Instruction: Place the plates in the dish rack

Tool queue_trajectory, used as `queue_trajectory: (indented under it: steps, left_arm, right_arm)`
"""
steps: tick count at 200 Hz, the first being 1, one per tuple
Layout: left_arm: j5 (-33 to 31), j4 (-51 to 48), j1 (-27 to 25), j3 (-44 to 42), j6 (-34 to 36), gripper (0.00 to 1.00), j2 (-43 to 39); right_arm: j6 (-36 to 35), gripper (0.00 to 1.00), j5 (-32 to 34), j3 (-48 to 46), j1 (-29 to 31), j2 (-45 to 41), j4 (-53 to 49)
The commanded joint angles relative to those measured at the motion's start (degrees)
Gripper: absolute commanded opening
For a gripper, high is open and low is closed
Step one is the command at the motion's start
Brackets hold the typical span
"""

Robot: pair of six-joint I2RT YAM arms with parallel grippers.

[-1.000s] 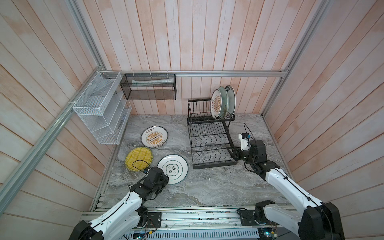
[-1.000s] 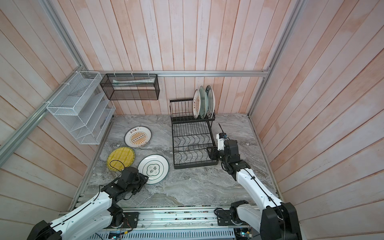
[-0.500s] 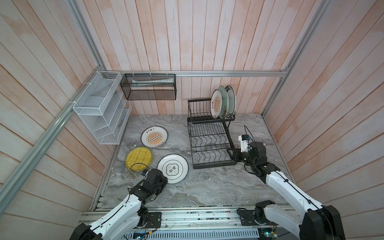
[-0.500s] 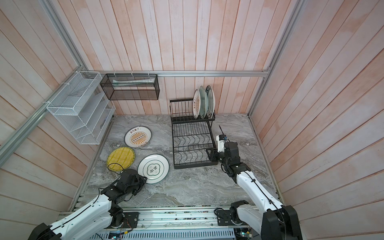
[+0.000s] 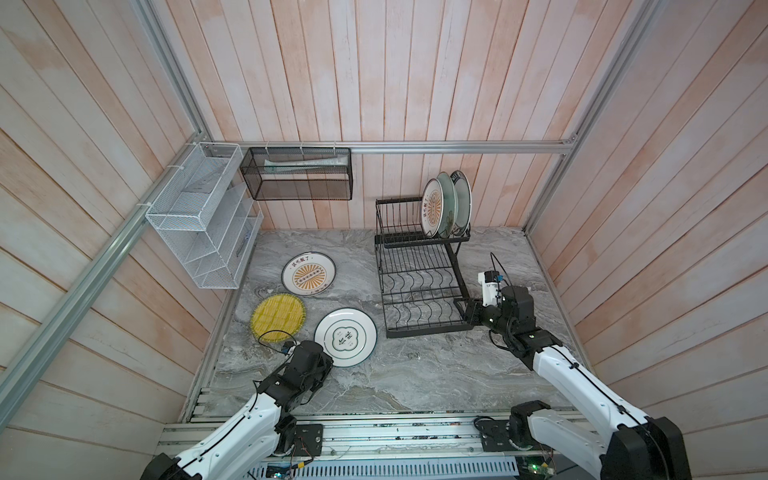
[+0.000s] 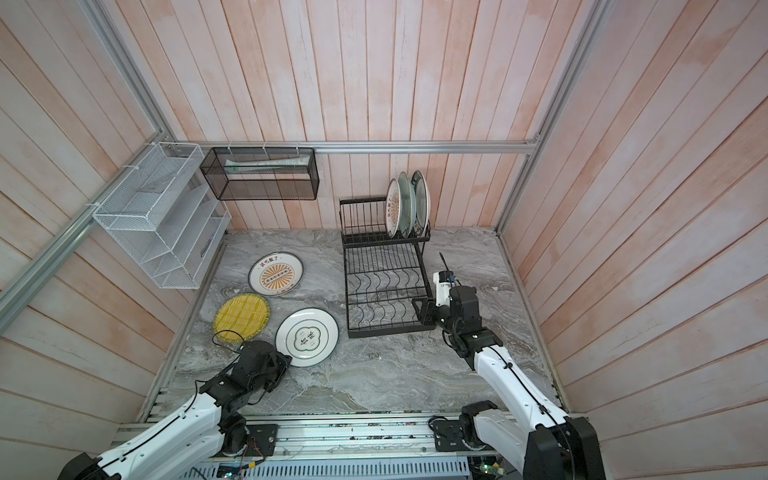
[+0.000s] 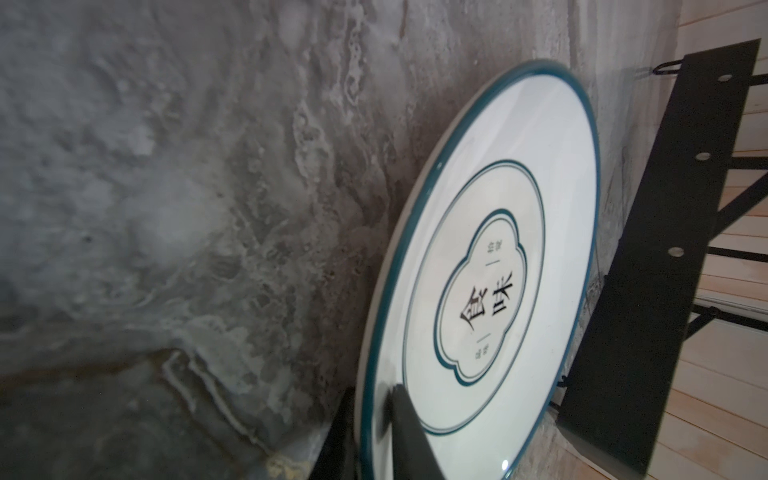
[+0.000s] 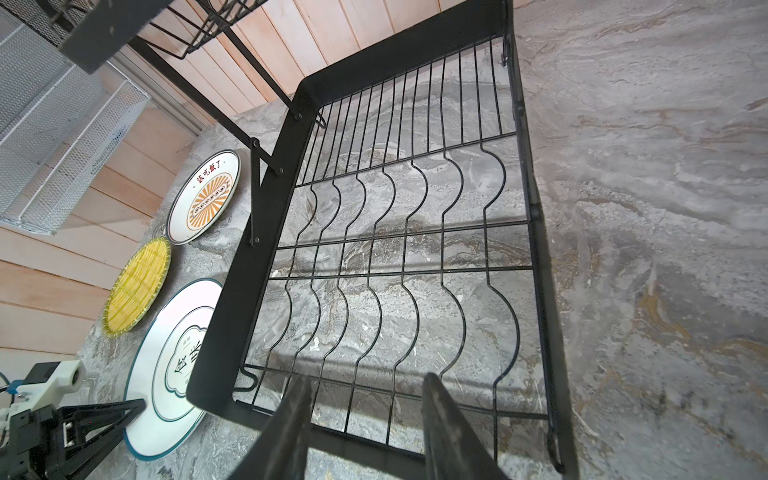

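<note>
The green-ringed white plate [image 5: 345,336] [image 6: 307,337] [image 7: 490,270] lies flat on the marble. My left gripper [image 5: 327,360] [image 6: 286,360] [image 7: 370,428] is at its near-left rim, shut on it, with one finger on the plate's face and the other under the rim. A sunburst plate [image 5: 308,274] [image 8: 204,197] and a yellow ribbed plate [image 5: 278,316] [image 8: 137,286] lie further left. Three plates [image 5: 448,203] [image 6: 406,203] stand in the dish rack's [image 5: 428,331] [image 8: 257,249] upper basket. My right gripper [image 5: 467,311] [image 6: 422,309] [image 8: 368,419] stands open and empty over the lower tray's near-right corner.
A white mesh shelf [image 5: 199,220] hangs on the left wall and a black mesh basket [image 5: 297,178] on the back wall. Wooden walls close in three sides. The arms' rail [image 5: 374,432] runs along the near edge.
The left gripper's jaws have narrowed onto the green-ringed plate's rim. The plate still lies flat. The right arm has hardly moved and its jaws stand as before.
</note>
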Motion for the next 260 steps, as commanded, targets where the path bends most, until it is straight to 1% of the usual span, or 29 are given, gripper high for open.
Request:
queue_trajectory:
  steps: [1,27,80,110,202,260]
  left_arm:
    - [-1.6,-1.0,-0.3,-0.8,-0.1,0.12,-0.9]
    - [-1.6,-2.1,-0.3,-0.2,0.2,0.09,-0.9]
    - [-2.0,-3.2,-0.1,1.3,0.9,0.05,-3.3]
    - [-2.7,-4.8,-0.1,3.5,2.1,0.0,-4.6]
    - [-0.2,-4.5,0.8,7.9,4.8,0.0,-6.5]
    - [2.6,-3.3,3.1,12.0,9.0,0.0,-5.2]
  right_arm:
    - [0.4,0.45,-0.9,-0.6,0.4,-1.0,0.8]
    - [0.4,0.45,-0.9,-0.5,0.5,-1.0,0.9]
    - [0.5,0.45,-0.7,-0.6,0.8,-1.1,0.9]
    - [0.8,0.45,-0.7,-0.5,0.9,-1.9,0.9]
    - [0.9,0.45,-0.2,-0.7,1.1,-1.9,1.1]
    - [0.9,0.45,0.6,-0.8,1.1,-1.9,0.8]
